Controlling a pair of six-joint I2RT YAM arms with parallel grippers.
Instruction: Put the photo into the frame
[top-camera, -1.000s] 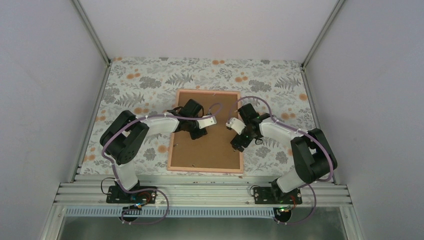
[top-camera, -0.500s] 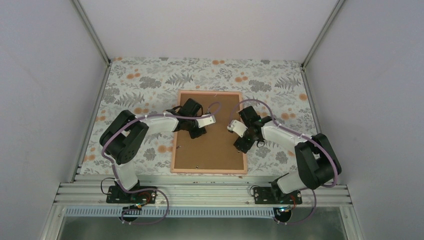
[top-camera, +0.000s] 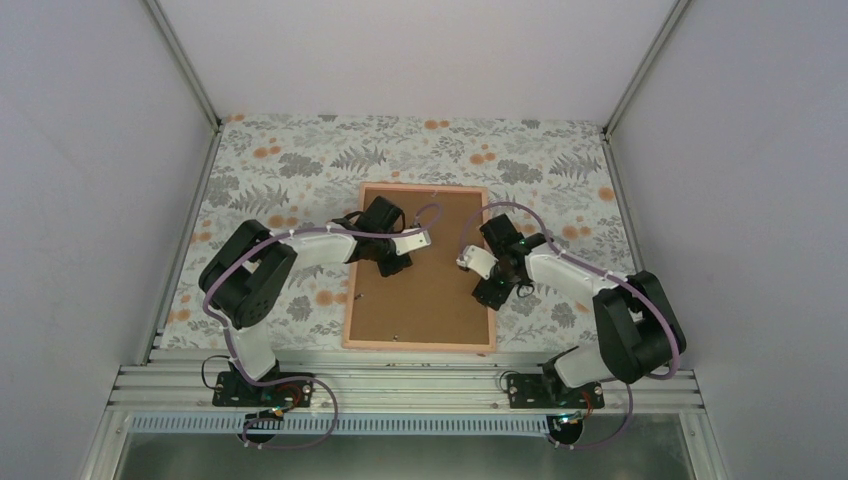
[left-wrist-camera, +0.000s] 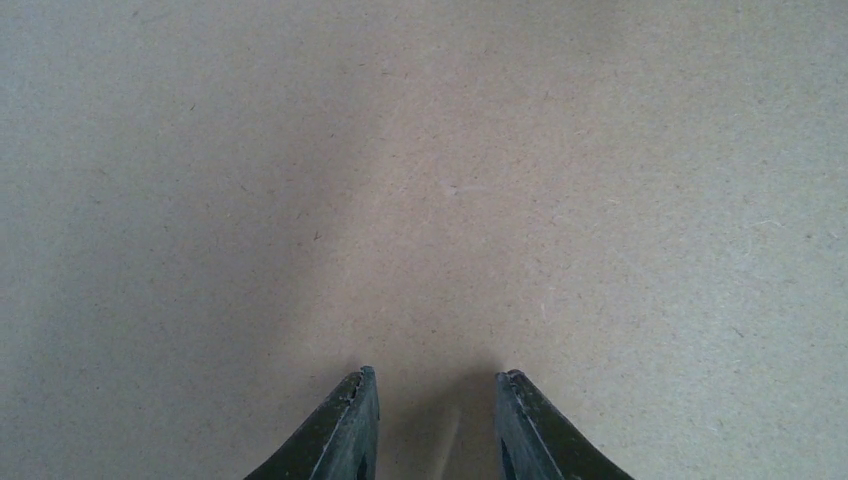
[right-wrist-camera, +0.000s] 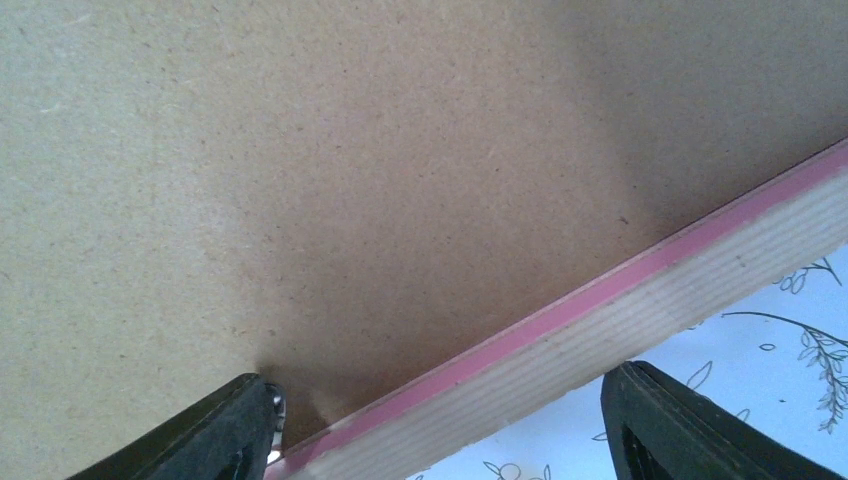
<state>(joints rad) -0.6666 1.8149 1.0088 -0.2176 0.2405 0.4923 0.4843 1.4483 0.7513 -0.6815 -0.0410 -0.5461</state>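
One table (top-camera: 300, 160) with a leaf-and-flower cover carries one pink frame (top-camera: 420, 346). Inside the frame lies one brown board (top-camera: 430, 295), filling it.

There are two arms: one left arm (top-camera: 300, 250) on the frame's left and one right arm (top-camera: 570, 270) on the frame's right. Each ends in one hand, two in all: the left hand (left-wrist-camera: 437, 378) over the board inside the frame, the right hand (right-wrist-camera: 437, 385) at the frame's right edge.

Each hand shows two dark fingers (left-wrist-camera: 345, 430), four together. One purple cable (top-camera: 503, 206) runs along each arm, making two.
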